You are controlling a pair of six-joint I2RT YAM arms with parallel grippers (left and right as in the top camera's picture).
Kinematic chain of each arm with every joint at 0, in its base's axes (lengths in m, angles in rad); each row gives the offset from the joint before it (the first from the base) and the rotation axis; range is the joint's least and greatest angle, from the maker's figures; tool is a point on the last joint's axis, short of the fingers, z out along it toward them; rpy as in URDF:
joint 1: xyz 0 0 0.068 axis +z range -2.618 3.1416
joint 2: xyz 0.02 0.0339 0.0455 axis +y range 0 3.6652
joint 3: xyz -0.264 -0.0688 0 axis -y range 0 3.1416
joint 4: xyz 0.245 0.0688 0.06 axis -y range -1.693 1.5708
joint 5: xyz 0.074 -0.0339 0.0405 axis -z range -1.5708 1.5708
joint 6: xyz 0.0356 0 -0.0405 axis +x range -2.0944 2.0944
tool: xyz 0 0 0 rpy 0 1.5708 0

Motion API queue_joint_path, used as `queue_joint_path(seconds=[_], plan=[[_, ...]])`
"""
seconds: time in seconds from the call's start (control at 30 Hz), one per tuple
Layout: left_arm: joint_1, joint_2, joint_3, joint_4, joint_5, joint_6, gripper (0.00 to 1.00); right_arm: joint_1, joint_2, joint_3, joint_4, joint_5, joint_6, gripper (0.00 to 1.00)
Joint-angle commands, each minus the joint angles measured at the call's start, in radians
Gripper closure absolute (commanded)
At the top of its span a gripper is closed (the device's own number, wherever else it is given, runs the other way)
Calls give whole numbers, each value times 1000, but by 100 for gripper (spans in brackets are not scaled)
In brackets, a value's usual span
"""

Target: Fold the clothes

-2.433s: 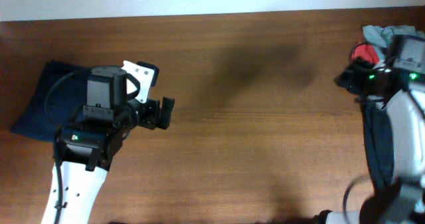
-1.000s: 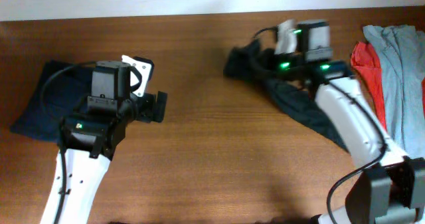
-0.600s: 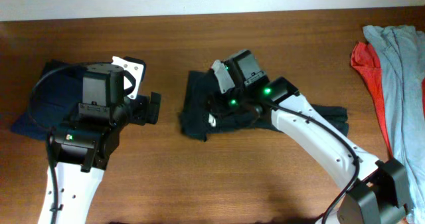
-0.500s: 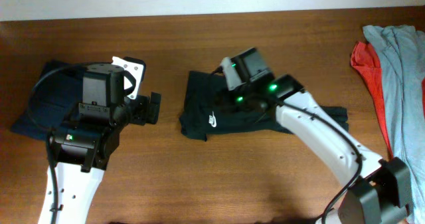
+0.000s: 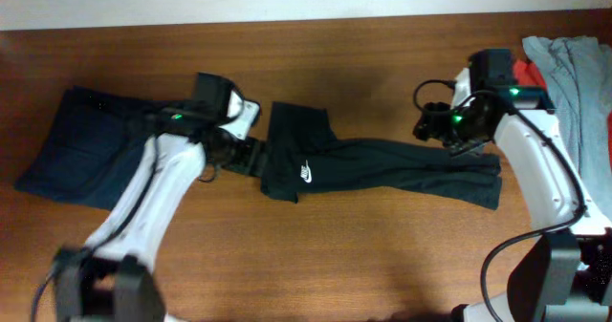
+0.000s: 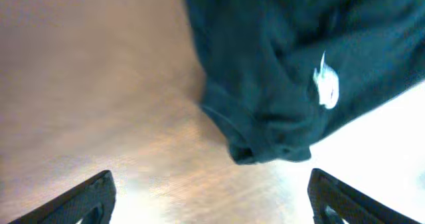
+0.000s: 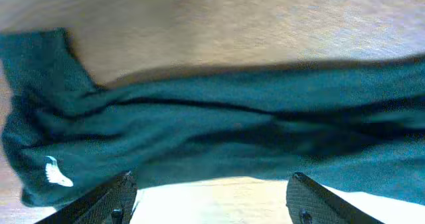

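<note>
Since the earlier frame the right gripper (image 5: 427,127) has drawn back along the shirt (image 5: 382,169) to its far end, and the left gripper (image 5: 256,158) has reached its logo end. Both gape wide, empty. Shirt lies stretched out beside the navy garment (image 5: 81,150).

Wooden table (image 5: 335,255), black T-shirt (image 5: 382,167), navy garment (image 5: 81,155), grey garment (image 5: 577,78)

Front: bare wooden table (image 5: 363,255), open.
Centre: black T-shirt (image 5: 382,164) lies across.
Left: navy garment (image 5: 76,145).
Right: grey and red garments (image 5: 574,74).
</note>
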Motion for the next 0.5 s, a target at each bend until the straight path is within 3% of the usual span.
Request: queue_joint_path(seconds=[0.0, 0.17, 0.37, 0.43, 0.47], plan=[[-59, 108, 6, -37, 56, 16, 16, -51, -14, -3, -25, -9, -19, 21], [-138, 182, 6, -53, 46, 39, 26, -85, -14, -8, -39, 13, -19, 18], [-175, 243, 6, 37, -103, 39, 31, -85, -14, -8, -50, 14, -34, 18], [-174, 264, 6, 58, -140, 39, 43, -85, -14, -8, -50, 15, -35, 18], [-172, 277, 6, 61, -178, 39, 65, -85, -14, -8, -50, 29, -34, 16]])
